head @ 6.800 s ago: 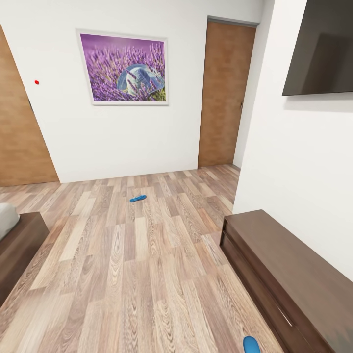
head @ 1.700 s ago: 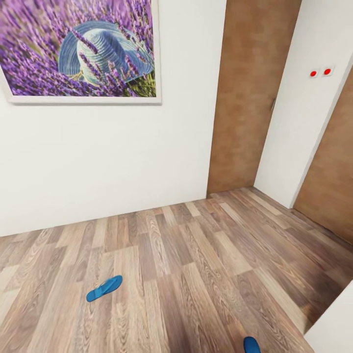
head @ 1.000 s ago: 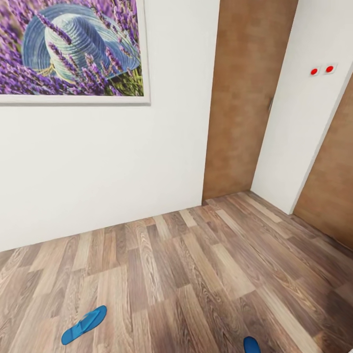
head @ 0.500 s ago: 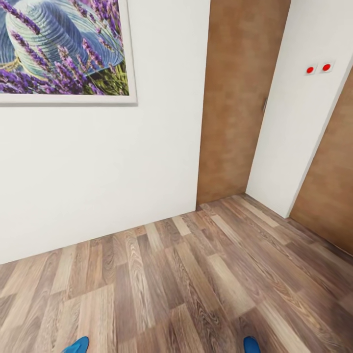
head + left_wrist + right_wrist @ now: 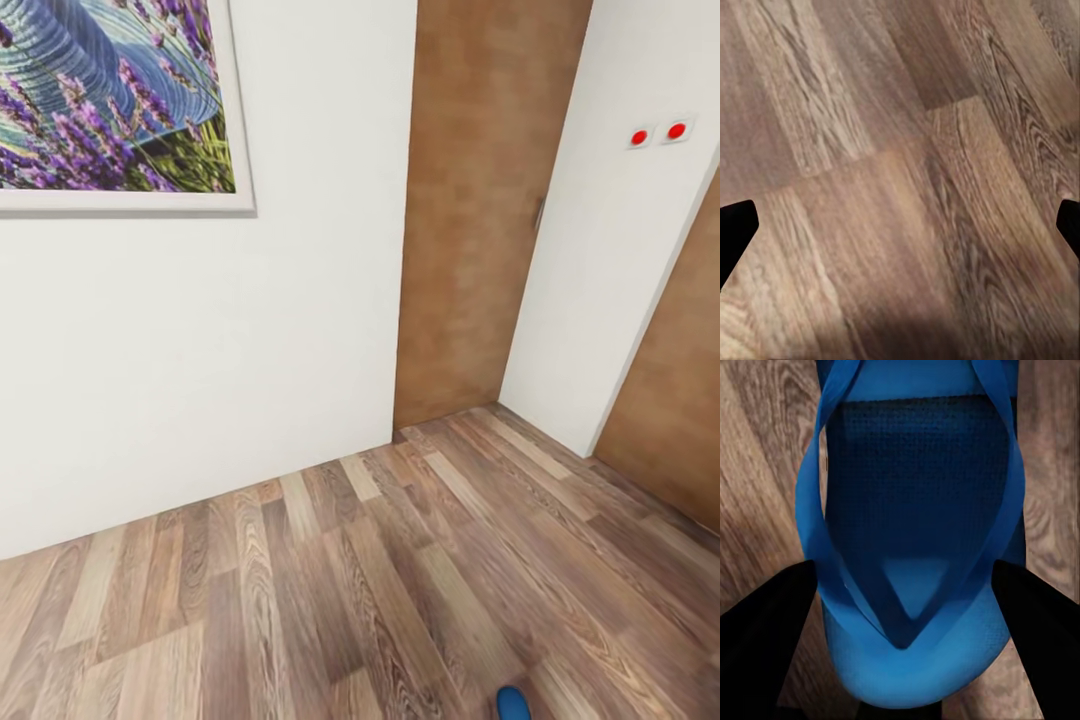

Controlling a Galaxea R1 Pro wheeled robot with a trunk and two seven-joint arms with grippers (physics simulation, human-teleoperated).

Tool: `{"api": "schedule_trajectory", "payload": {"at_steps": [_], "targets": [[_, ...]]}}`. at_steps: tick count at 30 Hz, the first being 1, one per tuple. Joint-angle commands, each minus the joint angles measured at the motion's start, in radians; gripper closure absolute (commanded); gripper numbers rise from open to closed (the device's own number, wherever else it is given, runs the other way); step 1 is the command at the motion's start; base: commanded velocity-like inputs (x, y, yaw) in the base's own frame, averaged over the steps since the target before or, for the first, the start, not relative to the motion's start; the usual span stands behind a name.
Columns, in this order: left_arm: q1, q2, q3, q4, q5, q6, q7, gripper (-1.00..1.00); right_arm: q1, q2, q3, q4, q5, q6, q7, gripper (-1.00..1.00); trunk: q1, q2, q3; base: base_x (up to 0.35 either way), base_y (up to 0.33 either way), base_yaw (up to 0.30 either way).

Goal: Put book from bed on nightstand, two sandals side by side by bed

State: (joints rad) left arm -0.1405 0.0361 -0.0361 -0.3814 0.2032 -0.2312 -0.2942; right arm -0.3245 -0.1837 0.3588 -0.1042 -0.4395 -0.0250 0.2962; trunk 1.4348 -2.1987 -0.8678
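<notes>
Left pincer (image 5: 900, 232) fingers spread wide (tips at frame edges), right pincer (image 5: 900, 607) clamping a sandal (image 5: 916, 532)

Blue sandal (image 5: 916, 547); brown woodgrain floor (image 5: 400, 580); white wall (image 5: 200, 350).

No readable text, labels or numbers anywhere

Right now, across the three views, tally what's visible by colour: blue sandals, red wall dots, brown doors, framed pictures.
Blue sandals: 1, held in the right gripper (sandal, its tip also in the head view)
Red wall dots: 2
Brown doors: 2
Framed pictures: 1
Total: 6
</notes>
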Motion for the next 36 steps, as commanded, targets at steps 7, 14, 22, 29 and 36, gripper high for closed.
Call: {"api": "schedule_trajectory", "payload": {"at_steps": [7,14,22,29,36], "targets": [[-0.001,0.001,-0.004,0.001,0.010,-0.002,-0.003,-1.00,-0.001,0.000,0.008,0.001,-0.010,-0.003,0.003,1.00,0.000,0.000,-0.001,0.322,-0.093,0.000],[-0.001,0.001,-0.004,0.001,0.010,-0.002,-0.003,-1.00,-0.001,0.000,0.008,0.001,-0.010,-0.003,0.003,1.00,0.000,0.000,-0.001,0.319,-0.100,0.000],[-0.001,0.001,-0.004,0.001,0.010,-0.002,-0.003,-1.00,-0.001,0.000,0.008,0.001,-0.010,-0.003,0.003,1.00,0.000,0.000,-0.001,0.316,-0.106,0.000],[-0.001,0.001,-0.004,0.001,0.010,-0.002,-0.003,-1.00,-0.001,0.000,0.008,0.001,-0.010,-0.003,0.004,1.00,0.000,0.000,-0.001,0.311,-0.112,0.000],[-0.001,0.001,-0.004,0.001,0.010,-0.002,-0.003,-1.00,-0.001,0.000,0.008,0.001,-0.010,-0.003,0.004,1.00,0.000,0.000,-0.001,0.310,-0.113,0.073]]}}
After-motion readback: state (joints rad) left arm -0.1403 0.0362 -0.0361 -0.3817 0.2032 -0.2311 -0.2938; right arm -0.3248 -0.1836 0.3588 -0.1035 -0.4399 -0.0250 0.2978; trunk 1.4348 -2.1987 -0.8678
